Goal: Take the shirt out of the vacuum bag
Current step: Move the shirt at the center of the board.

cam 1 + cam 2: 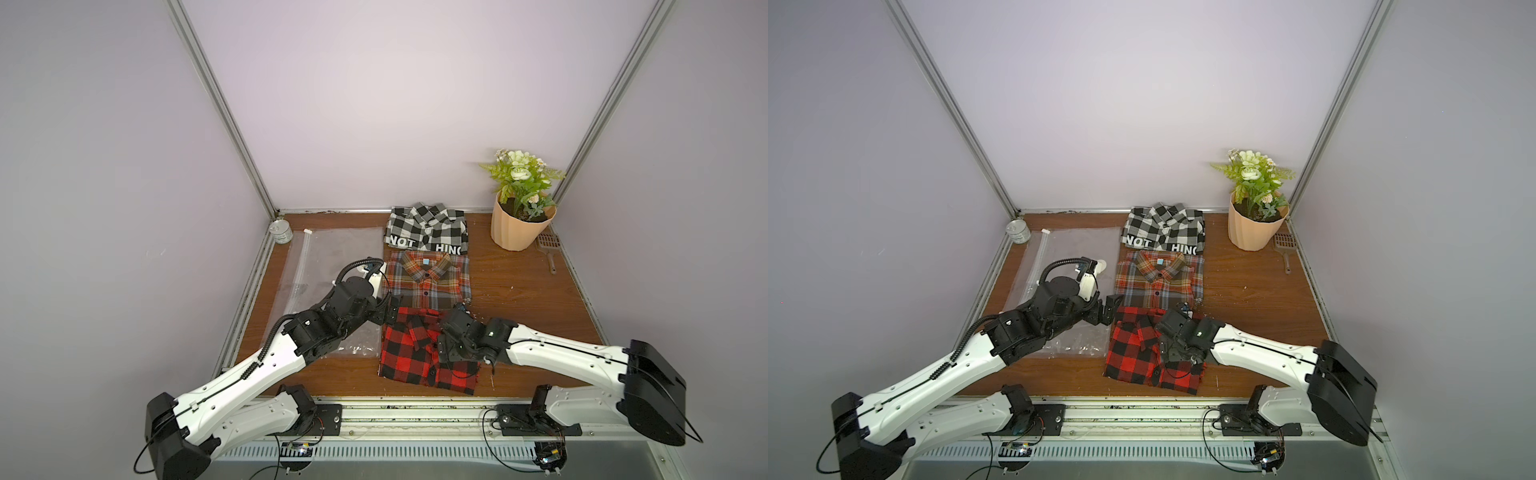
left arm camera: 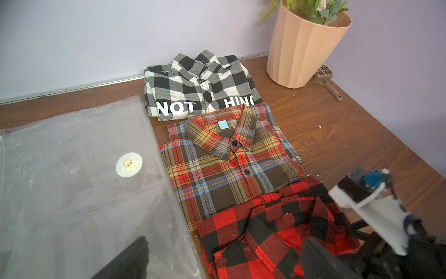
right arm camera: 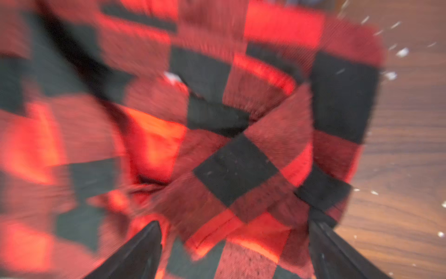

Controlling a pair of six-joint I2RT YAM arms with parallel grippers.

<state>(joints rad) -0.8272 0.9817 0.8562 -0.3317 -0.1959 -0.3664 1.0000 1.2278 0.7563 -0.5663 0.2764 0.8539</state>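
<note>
Over the red shirt [image 1: 405,363], the right hand [image 3: 234,227] gapes wide.

Bare wooden table [image 1: 523,316] right of the shirt column [image 1: 428,278] — open passage, plant pot [image 1: 519,228] and scoop [image 1: 547,245] crowding the far right corner, can [image 1: 281,232] far left, flat vacuum bag [image 1: 332,257] along the left.

In a top view we see the vacuum bag [image 1: 1075,249] lying flat on the wooden table [image 1: 1258,299], its white valve [image 1: 1101,266] showing. Just beside it, three folded shirts lie in a row (all outside the bag): a black-and-white shirt [image 1: 1163,228] farthest, an orange plaid shirt [image 1: 1158,278] in the middle, a red-and-black shirt [image 1: 1133,357] nearest. The right gripper [image 1: 1173,357] hangs over that last one; the left gripper [image 1: 1106,313] is at the bag's edge.
</note>
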